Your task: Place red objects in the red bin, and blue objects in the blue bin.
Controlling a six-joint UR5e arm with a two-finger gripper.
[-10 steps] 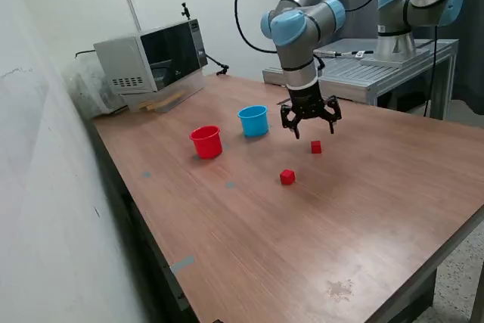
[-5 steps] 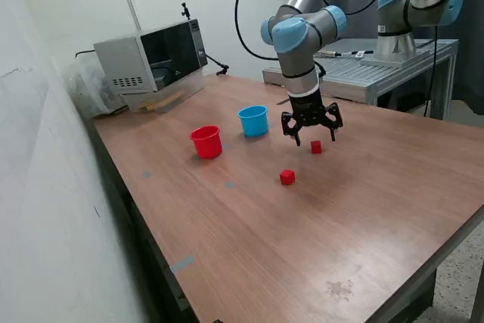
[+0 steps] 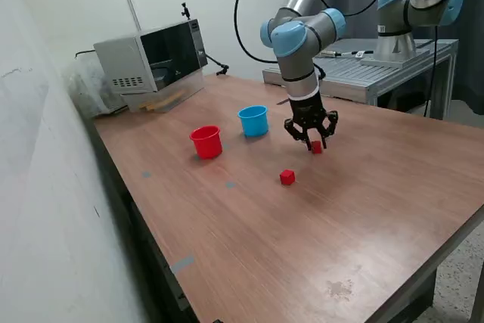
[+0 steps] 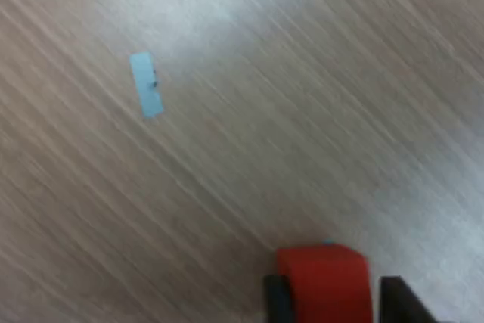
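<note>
Since the earlier frame the fingers [image 3: 311, 141] have dropped to the worktop [image 3: 393, 187] and narrowed around the far red cube [image 3: 316, 147], which sits between them; whether they actually grip it I cannot tell. The other red cube [image 3: 287, 177] lies nearby, the red bin [image 3: 206, 142] and blue bin [image 3: 253, 121] beyond. No blue cubes show.

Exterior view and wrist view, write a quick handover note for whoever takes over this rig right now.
Gripper: low over the table, fingers either side of one red cube; cannot tell if it is clamped.
Second red cube lies loose on the table, nearer the camera.
Red cup and light-blue cup stand upright; their contents are not visible.
No blue cubes in view.
Left: both red cubes into the red cup.
</note>
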